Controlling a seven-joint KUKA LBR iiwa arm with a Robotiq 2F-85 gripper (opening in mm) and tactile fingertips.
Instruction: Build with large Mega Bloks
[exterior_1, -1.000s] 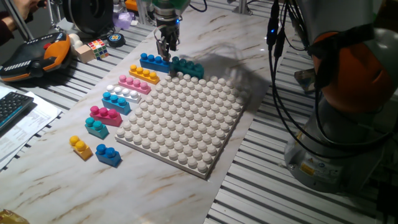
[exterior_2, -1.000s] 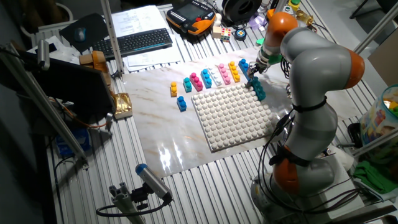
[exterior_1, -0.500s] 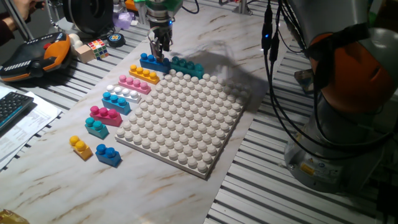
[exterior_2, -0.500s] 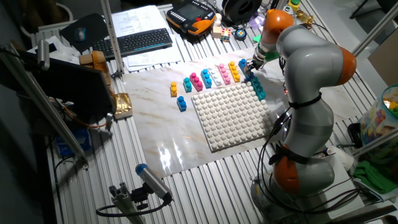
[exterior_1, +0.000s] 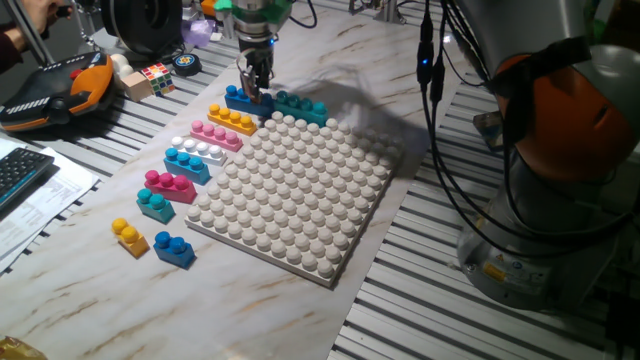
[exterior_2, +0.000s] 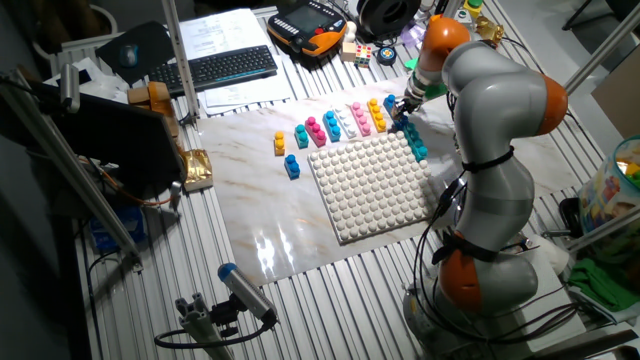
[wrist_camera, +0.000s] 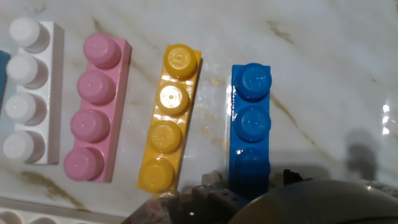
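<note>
1. Your gripper (exterior_1: 255, 92) is low over the blue brick (wrist_camera: 250, 121) and points straight down at it.
2. You cannot tell if the jaws are apart or pressed on the brick. The hand view only shows dark metal at the bottom edge, covering the near end of the blue brick.
3. In the hand view, the blue brick's long side runs straight away from the hand. Three studs can be seen.
4. Just to the left of it in the hand view lies the yellow brick (wrist_camera: 166, 120), four studs long. It lies almost the same way, tipped a little. There is a thin strip of bare table between the two.
5. Further left lie the pink brick (wrist_camera: 96, 109) and the white brick (wrist_camera: 32, 92), all side by side like a row of pencils.
6. To the right of the blue brick in the hand view, the marble table (wrist_camera: 336, 81) is bare, so there is room there.
7. In one fixed view, the teal brick (exterior_1: 301, 106) lies near the gripper, along the back edge of the white baseplate (exterior_1: 300, 195).
</note>
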